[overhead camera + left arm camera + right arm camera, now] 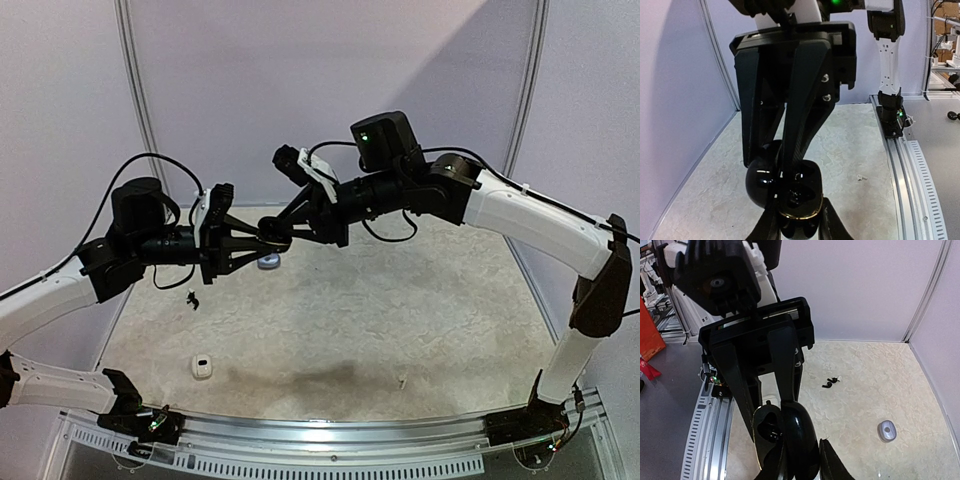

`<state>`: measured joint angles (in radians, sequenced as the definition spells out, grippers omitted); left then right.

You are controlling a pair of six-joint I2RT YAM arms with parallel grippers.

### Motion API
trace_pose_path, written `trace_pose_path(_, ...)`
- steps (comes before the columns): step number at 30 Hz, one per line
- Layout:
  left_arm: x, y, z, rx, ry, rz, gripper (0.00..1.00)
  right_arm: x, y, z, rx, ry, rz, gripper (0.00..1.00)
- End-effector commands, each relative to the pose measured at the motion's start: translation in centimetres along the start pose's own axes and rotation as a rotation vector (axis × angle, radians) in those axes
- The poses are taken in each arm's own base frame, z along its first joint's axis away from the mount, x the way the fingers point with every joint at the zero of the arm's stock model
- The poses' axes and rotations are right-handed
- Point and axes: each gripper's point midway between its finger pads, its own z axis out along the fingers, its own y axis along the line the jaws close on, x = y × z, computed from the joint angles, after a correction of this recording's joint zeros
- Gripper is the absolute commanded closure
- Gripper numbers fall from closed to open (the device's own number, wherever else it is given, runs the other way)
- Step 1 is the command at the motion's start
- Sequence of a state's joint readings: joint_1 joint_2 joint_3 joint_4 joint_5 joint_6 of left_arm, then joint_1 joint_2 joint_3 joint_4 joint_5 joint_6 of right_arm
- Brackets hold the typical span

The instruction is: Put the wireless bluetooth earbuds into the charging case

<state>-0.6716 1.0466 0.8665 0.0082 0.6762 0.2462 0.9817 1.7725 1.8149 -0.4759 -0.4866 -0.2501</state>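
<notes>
Where the two arms meet in mid-air above the tabletop (420, 300), a glossy black charging case (804, 201) is held open. Its gold-rimmed base opens toward the right hand (279, 229), and its rounded lid (760, 181) is swung out beside it, so the opened case's long axis runs across the left wrist view. The left hand (262, 238) is clamped tight on the base. The right hand's fingers are drawn in close at the hinge, but it cannot be told whether they grip. The loose black wireless bluetooth earbuds (830, 383) lie in a small clump on the tabletop, below the charging case toward the left arm's side. They are too small to show which way they point. A silvery-grey case (887, 430) sits just beneath the charging case. A white case (202, 366) lies farther from it, toward the arm bases.
</notes>
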Motion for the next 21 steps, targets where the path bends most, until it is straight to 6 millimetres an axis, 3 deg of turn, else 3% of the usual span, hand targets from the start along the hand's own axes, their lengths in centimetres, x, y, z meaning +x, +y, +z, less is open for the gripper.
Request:
trace_pose_path(1, -0.7, -1.0, 0.0, 0.036, -0.032, 0.026, 1.0, 0.9, -0.4, 0.6, -0.007, 0.031, 0.021, 0.8)
trace_pose_path(7, -0.5, -0.9, 0.0, 0.031, -0.026, 0.018, 1.0, 0.4, -0.3, 0.1, -0.006, 0.021, 0.005, 0.91)
trace_pose_path(11, -0.1, -0.8, 0.1, 0.021, -0.018, 0.008, 1.0, -0.2, -0.2, -0.4, 0.0, 0.011, -0.016, 0.93)
trace_pose_path(12, 0.0, -0.7, 0.1, 0.015, -0.014, 0.002, 0.93, -0.3, -0.1, -0.5, -0.003, 0.008, -0.022, 0.93)
trace_pose_path(14, 0.3, -0.2, 0.1, -0.012, -0.007, -0.017, 0.62, -0.7, 0.1, -0.9, -0.005, -0.001, -0.036, 0.94)
trace_pose_path(15, 0.5, 0.1, 0.2, -0.028, -0.002, -0.027, 0.53, -0.9, 0.1, -1.0, -0.002, -0.004, -0.041, 0.94)
trace_pose_path(18, 0.7, 0.2, 0.2, -0.036, 0.0, -0.049, 0.44, -1.3, 0.1, -1.5, 0.009, -0.01, -0.056, 0.95)
trace_pose_path(21, 0.5, -0.3, 0.3, -0.009, -0.008, -0.062, 0.46, -1.6, 0.2, -1.8, 0.01, -0.019, -0.071, 0.95)
